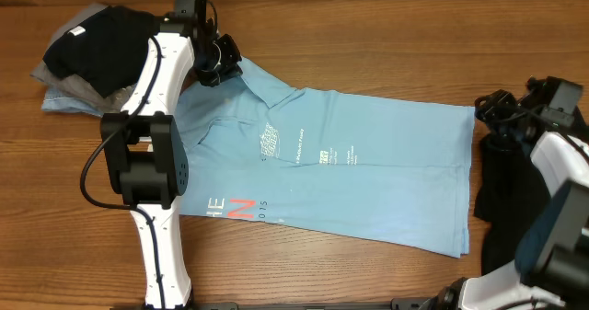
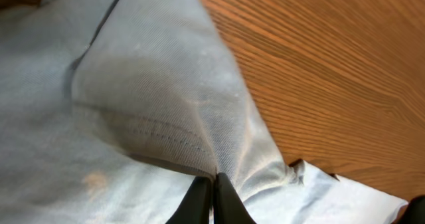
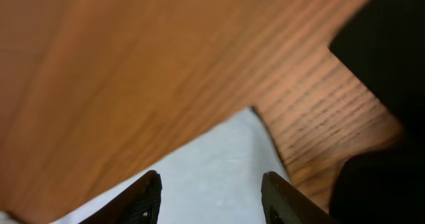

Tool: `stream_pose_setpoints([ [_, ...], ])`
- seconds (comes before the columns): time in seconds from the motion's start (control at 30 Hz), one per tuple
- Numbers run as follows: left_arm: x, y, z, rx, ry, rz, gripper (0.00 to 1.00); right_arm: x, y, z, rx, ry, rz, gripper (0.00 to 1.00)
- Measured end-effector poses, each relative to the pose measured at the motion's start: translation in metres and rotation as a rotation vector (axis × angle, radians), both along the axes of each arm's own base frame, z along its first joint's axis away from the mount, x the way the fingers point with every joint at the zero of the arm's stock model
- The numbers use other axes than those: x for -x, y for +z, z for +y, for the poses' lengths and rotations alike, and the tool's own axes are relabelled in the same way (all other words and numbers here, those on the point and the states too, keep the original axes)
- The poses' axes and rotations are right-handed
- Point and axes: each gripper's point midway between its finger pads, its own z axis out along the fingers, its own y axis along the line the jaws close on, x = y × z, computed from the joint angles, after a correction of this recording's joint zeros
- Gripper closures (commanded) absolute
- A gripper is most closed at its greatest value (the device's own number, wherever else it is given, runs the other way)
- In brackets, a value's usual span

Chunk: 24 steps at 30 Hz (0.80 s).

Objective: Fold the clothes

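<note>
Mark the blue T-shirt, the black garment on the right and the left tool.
blue T-shirt [image 1: 405, 172]: overhead view, plain fabric right of the print.
black garment [image 1: 497, 204]: overhead view, its middle.
left tool [image 2: 214, 191]: left wrist view, between shut fingertips pinching the shirt.

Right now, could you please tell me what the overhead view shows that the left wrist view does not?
Only overhead: the whole sky-blue T-shirt spread flat with its lettering, a pile of dark clothes at the left, a black garment and the right gripper at the right. Only left wrist: the left gripper pinched shut on a fold beside a stitched seam. Both: blue fabric on the wooden table.
</note>
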Motion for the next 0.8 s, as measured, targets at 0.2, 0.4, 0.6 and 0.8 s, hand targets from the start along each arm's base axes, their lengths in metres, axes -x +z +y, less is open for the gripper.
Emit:
stream_pose_setpoints([
  [0.2,-0.002,0.031,0.0,-0.001,-0.012,-0.068,0.96,-0.008,-0.042,-0.006,-0.03,-0.006,0.086,0.47],
  [0.4,0.0,0.049,0.0,-0.003,-0.021,-0.096,0.96,-0.023,-0.044,-0.014,-0.011,-0.012,0.069,0.47],
  [0.6,0.004,0.048,0.0,-0.003,-0.022,-0.081,0.96,-0.026,-0.053,-0.015,-0.007,-0.011,0.071,0.48],
  [0.8,0.004,0.047,0.0,-0.004,-0.022,-0.078,0.96,-0.039,-0.054,-0.003,0.018,0.02,0.061,0.58],
])
